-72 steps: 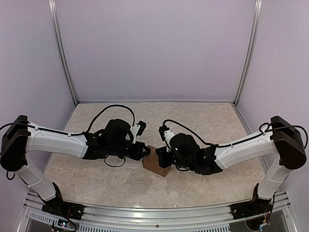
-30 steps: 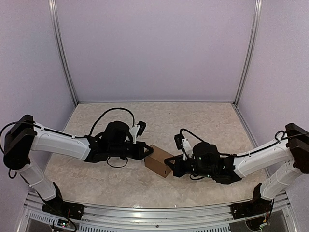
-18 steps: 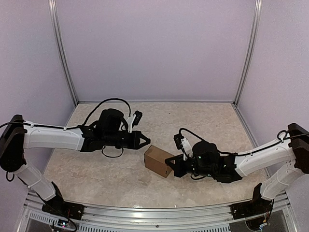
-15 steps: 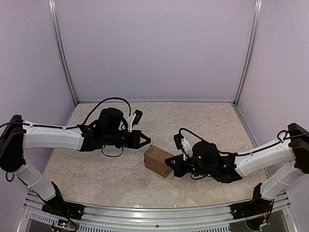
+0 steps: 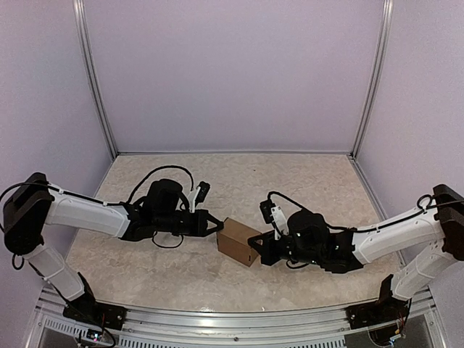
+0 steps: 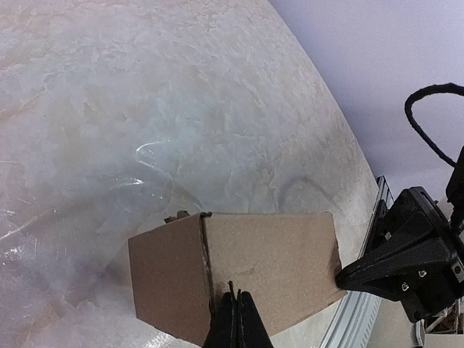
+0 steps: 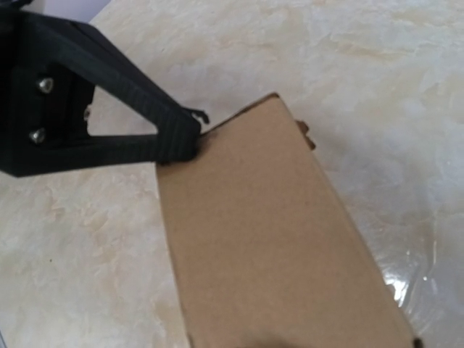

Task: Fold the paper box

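The paper box [image 5: 239, 241] is a small brown cardboard cube standing on the table between both arms. My left gripper [image 5: 220, 228] is shut, and its tips press against the box's left side near a vertical seam [image 6: 205, 261]. In the left wrist view its closed fingertips [image 6: 235, 301] touch the box [image 6: 268, 261]. My right gripper [image 5: 251, 251] is shut and touches the box's right edge, where the left wrist view shows it as a black wedge [image 6: 339, 275]. The right wrist view shows the box [image 7: 268, 239] very close. There the left gripper [image 7: 190, 141] meets the box's far corner, and my own right fingers are hidden.
The table top [image 5: 304, 181] is pale marbled stone. A metal rail [image 5: 217, 319] runs along its near edge, close to the box in the left wrist view [image 6: 355, 319]. Purple walls with metal posts [image 5: 98, 87] close the back and sides.
My left gripper drew back up and to the left away from the box, then came back against its left side. The right gripper moved right and toward the front, to the box's right edge.
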Action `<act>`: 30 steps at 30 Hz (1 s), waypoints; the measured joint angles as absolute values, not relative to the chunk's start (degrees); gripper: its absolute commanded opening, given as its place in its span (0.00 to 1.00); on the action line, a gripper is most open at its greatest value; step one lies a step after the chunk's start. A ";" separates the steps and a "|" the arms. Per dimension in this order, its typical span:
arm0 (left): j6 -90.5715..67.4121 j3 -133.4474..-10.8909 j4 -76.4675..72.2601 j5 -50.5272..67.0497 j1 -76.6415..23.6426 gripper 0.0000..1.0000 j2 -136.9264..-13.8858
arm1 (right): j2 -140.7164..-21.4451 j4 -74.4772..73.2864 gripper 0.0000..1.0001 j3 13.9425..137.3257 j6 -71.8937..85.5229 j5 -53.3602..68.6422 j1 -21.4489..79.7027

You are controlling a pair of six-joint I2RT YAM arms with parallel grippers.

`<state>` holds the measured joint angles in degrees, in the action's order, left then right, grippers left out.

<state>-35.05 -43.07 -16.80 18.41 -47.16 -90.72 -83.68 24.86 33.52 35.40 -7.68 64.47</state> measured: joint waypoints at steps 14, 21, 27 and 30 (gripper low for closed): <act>-35.79 -42.61 -16.25 18.94 -46.96 0.00 -89.58 | -80.79 16.25 0.00 36.21 32.58 -8.12 64.45; -35.00 -43.94 -8.05 17.98 -46.96 0.00 -84.20 | -75.70 12.29 0.00 37.65 28.91 -4.97 64.31; -33.15 -48.40 -3.57 14.46 -46.19 0.00 -79.40 | -75.85 10.57 0.00 38.68 26.59 -1.72 64.40; -32.67 -50.89 -2.87 13.13 -44.99 0.00 -79.90 | -77.78 10.48 0.00 38.68 26.57 -1.21 64.77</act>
